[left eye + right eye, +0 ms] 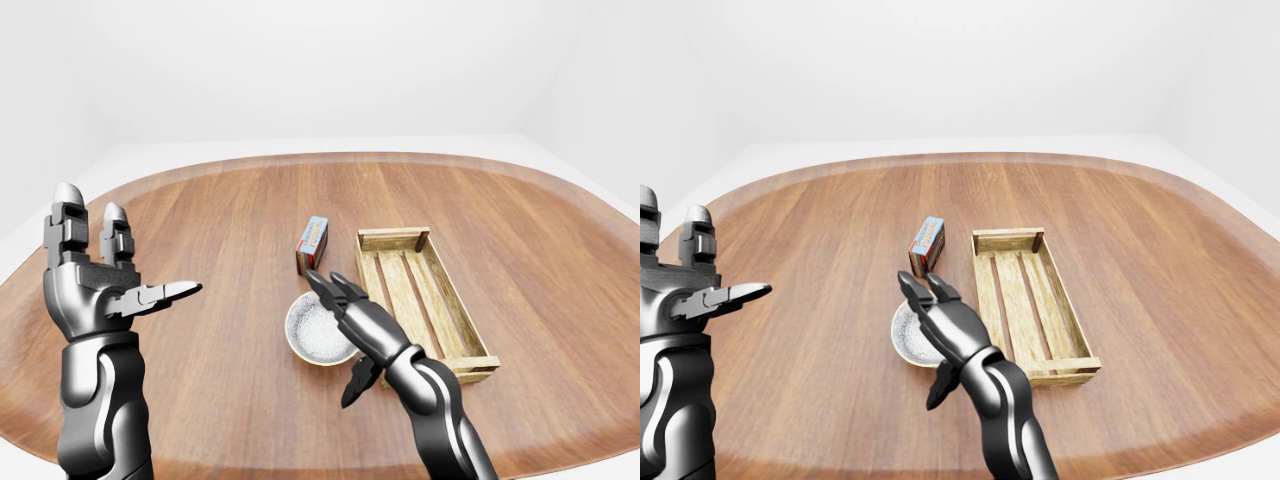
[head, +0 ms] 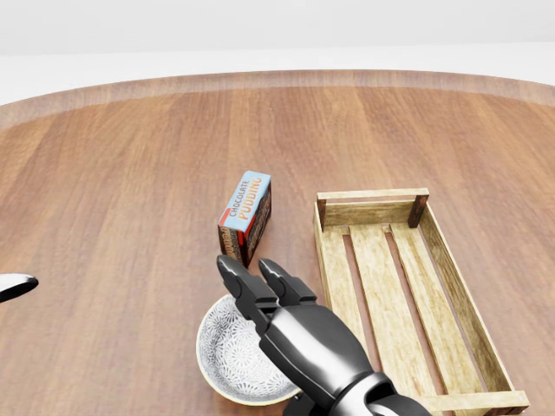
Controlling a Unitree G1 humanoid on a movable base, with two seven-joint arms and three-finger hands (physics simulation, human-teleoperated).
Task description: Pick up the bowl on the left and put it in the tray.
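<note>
A white patterned bowl rests on the wooden table, to the left of a slatted wooden tray. My right hand hovers open over the bowl's right side, its fingers pointing up the head view toward the pudding box and its thumb hanging below the bowl's rim in the left-eye view. It holds nothing. My left hand is raised at the left of the left-eye view, open and empty, well away from the bowl. The hand hides part of the bowl's right rim.
A chocolate pudding box stands just above the bowl in the head view, close to the tray's top left corner. The round table's edge curves across the top of the eye views.
</note>
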